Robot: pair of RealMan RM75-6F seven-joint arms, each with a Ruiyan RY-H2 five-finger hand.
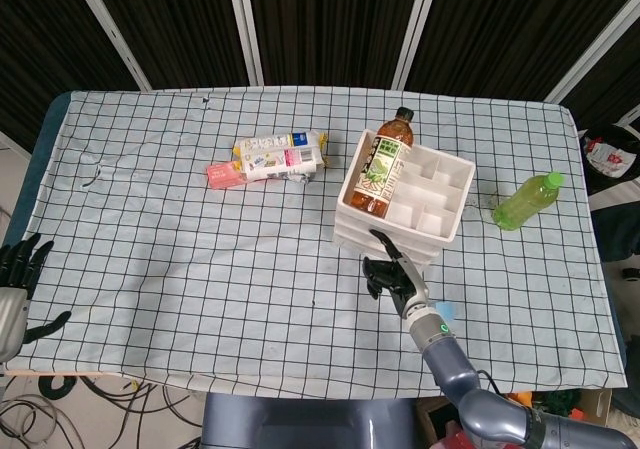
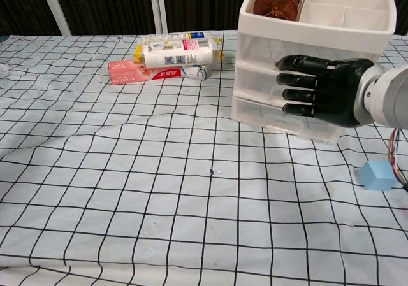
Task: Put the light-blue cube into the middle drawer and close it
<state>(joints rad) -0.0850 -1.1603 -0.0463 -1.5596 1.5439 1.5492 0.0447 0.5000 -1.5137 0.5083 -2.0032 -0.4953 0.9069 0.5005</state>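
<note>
The light-blue cube (image 2: 377, 174) lies on the checked cloth at the right, also seen as the cube (image 1: 445, 311) just right of my right wrist. The white drawer unit (image 2: 255, 101) stands behind it with all drawers looking closed. My right hand (image 2: 319, 90) is at the unit's front, its black fingers stretched sideways across the middle drawer's face and holding nothing. From above, the right hand (image 1: 392, 277) sits against the drawer unit (image 1: 350, 234). My left hand (image 1: 15, 269) hangs open off the table's left edge, far from everything.
A brown tea bottle (image 1: 383, 167) lies in the unit's top tray. A green bottle (image 1: 527, 200) lies to the right of the unit. A white snack packet (image 2: 178, 50) and a pink box (image 2: 131, 71) lie to the left, further back.
</note>
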